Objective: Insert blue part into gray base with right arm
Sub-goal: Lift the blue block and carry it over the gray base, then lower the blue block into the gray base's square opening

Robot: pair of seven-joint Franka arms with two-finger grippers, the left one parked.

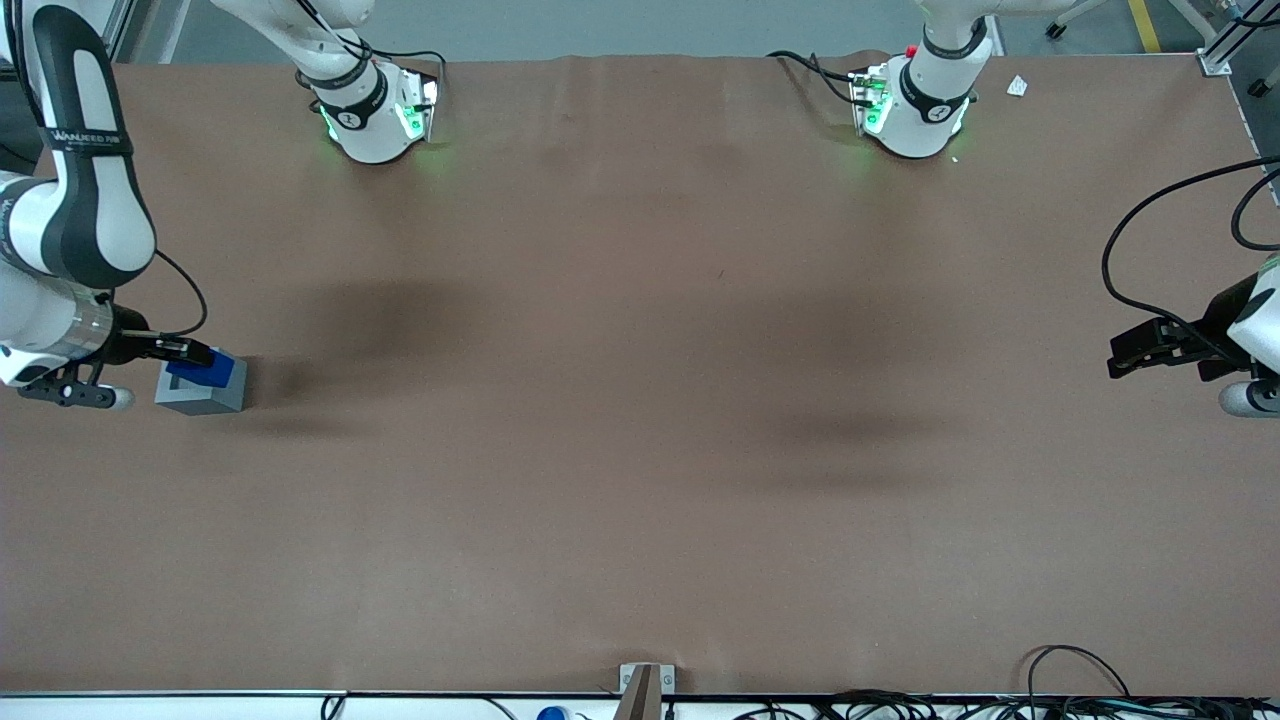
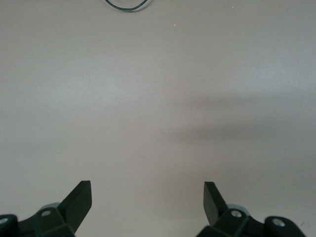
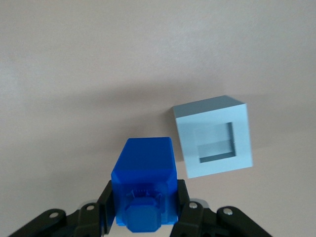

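My right gripper (image 1: pixel 196 356) is shut on the blue part (image 1: pixel 208 372), a bright-blue block with a narrower stub. In the right wrist view the blue part (image 3: pixel 144 182) sits between the black fingers (image 3: pixel 106 205), its stub facing the camera. The gray base (image 1: pixel 203 397) is a light-gray cube at the working arm's end of the table, just under and nearer the front camera than the blue part. In the right wrist view the gray base (image 3: pixel 215 136) lies beside the blue part, apart from it, and its square recess (image 3: pixel 216 143) is open.
The brown table mat (image 1: pixel 640 400) stretches toward the parked arm's end. Two arm bases (image 1: pixel 375 110) stand at the table's back edge. Cables (image 1: pixel 1080 670) lie along the front edge.
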